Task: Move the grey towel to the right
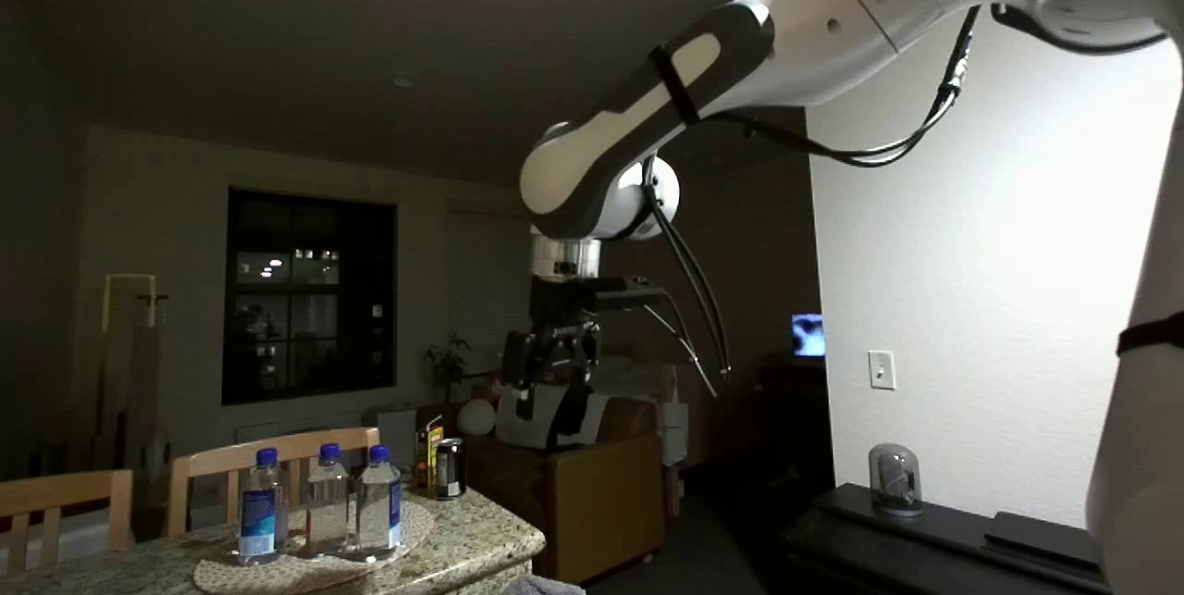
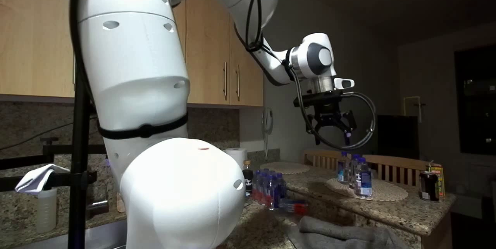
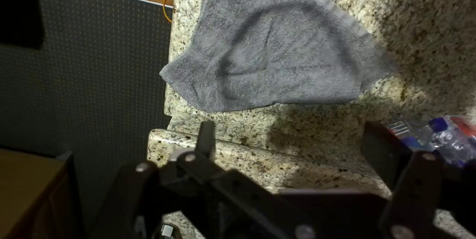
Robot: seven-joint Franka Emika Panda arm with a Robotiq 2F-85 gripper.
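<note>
Saw the grey towel [image 3: 282,57] lying loosely folded on the lower bench [image 3: 427,12], well below the gripper [image 2: 332,139], with jaws spread wide apart. In an exterior view, found a cluster of upright water bottles [image 2: 267,187] to the left of the towel, a dark bottle [image 2: 247,179] just beside, and a clear bottle [image 2: 293,205] tipped over between the cluster and the towel. Noted the raised bench [image 2: 424,214] rising on the far side, bearing a round woven mat [image 2: 391,193] with three blue-capped bottles [image 2: 363,181], plus a black can [image 2: 429,187] and a yellow carton [image 2: 441,181] close together towards the right end; could not tell if touching. Made out wooden chairs [image 1: 217,463] beyond. Lost part of the lower bench, near left, behind the white arm [image 2: 186,194].

In the wrist view, traced a corner of the towel poking just past the left edge of the lower bench, over a grey dotted surface [image 3: 93,57]. Picked out a thin orange loop [image 3: 164,6] close to the same edge. Found a narrow bare strip between the towel and the step [image 3: 282,161] up to the raised bench, and a broader bare stretch to the right of the towel, partly in shadow. Noticed water bottles farther right, apart from the towel.
</note>
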